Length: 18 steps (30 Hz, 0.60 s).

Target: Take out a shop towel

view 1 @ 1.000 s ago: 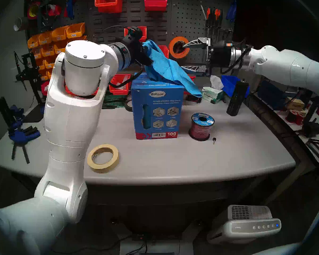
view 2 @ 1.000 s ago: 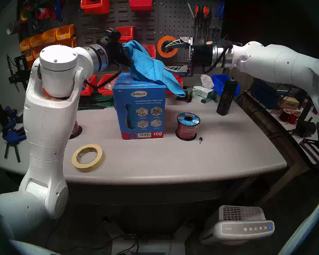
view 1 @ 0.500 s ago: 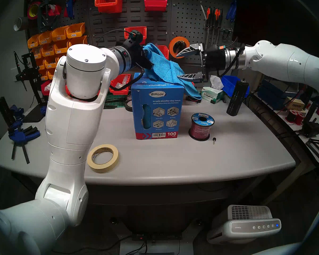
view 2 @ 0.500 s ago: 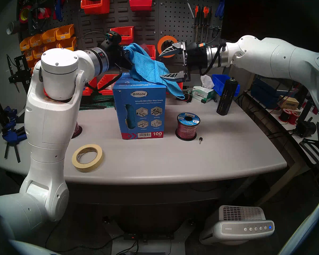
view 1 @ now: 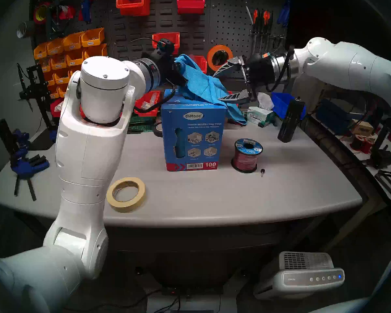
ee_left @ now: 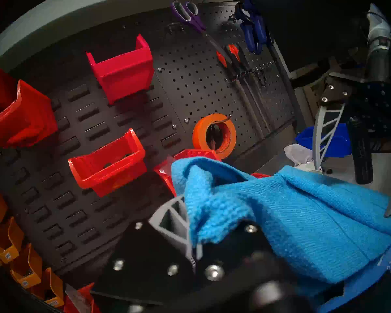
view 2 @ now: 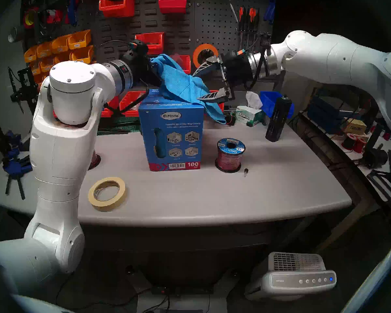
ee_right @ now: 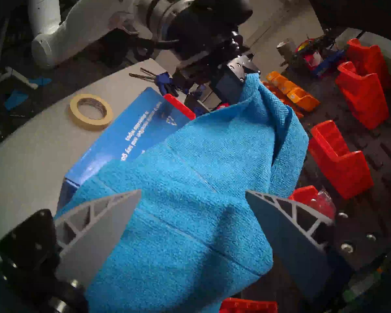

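Head view: left tool [view 1: 178,67] level, pinching shop towel [view 1: 201,84]; right tool [view 1: 221,85] spread, tilted down.

White left arm [view 1: 90,134] rises bent at the elbow, wrist level, its black left gripper [view 1: 178,67] clamped tight on a fold of the bright blue microfiber shop towel [view 1: 203,86]. White right arm [view 1: 348,66] reaches in, wrist tilted down; right gripper [ee_right: 193,206] fingers [ee_right: 104,213] spread wide either side of the cloth.

The bright blue microfiber shop towel [view 1: 203,86] with its fine ribbed weave hangs bunched at its upper left corner, slopes down rightward in creased folds, and ends in a point dangling low.
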Each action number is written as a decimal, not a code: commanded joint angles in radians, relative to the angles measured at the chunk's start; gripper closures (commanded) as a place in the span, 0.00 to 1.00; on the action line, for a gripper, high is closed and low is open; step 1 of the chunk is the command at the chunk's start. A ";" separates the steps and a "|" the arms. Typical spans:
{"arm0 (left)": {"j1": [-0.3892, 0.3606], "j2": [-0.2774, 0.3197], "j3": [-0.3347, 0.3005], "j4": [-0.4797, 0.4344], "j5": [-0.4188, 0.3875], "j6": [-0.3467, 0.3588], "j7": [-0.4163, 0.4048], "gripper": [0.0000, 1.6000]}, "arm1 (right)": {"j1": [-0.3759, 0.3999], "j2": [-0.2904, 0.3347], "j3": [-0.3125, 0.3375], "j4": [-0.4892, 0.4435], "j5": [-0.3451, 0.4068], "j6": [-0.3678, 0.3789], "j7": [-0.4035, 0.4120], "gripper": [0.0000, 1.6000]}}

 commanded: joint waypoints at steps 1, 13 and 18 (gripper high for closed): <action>-0.024 0.000 -0.014 -0.029 -0.001 -0.012 0.003 1.00 | 0.054 -0.039 0.018 0.043 0.014 0.051 0.114 0.66; -0.019 0.001 -0.020 -0.034 -0.001 -0.014 0.003 1.00 | 0.061 -0.071 0.020 0.100 0.023 0.117 0.197 0.66; -0.015 0.001 -0.020 -0.034 0.000 -0.014 0.003 1.00 | 0.102 -0.098 0.024 0.143 0.014 0.149 0.231 0.00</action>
